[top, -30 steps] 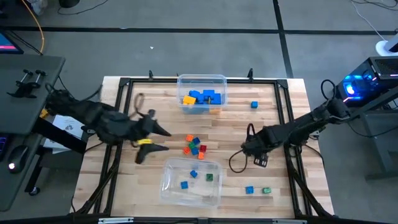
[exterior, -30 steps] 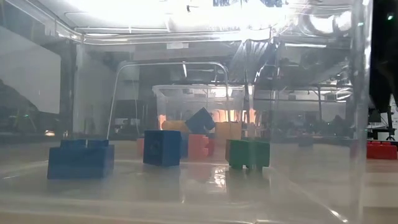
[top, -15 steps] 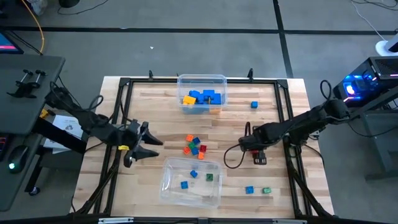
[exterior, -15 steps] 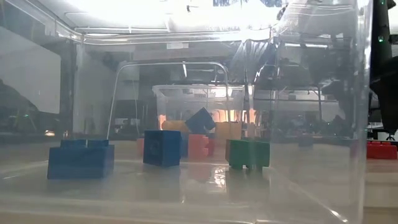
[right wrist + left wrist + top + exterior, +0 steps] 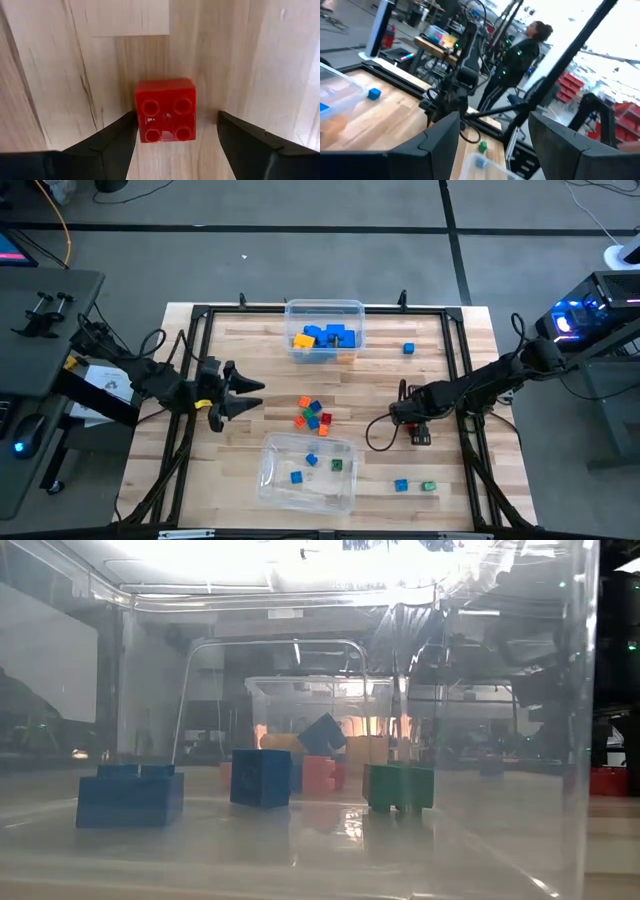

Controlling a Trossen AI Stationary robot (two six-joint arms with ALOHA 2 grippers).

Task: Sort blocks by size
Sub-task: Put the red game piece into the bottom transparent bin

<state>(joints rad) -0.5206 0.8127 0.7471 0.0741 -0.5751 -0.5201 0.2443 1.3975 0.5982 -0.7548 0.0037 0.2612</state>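
Right tool [image 5: 172, 145] astride red block [image 5: 165, 110]

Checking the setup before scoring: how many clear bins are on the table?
2. The far bin sits at the table's back edge, centred; the near bin sits at its front edge. None looks hidden.

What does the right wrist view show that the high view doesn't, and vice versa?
Only right wrist view: the four studs on the red block, and that it lies on the wood between the open right pincer fingers, untouched.
Only high view: both clear bins, the loose block cluster, the left pincer open and empty.
Both: the right pincer low over the table.
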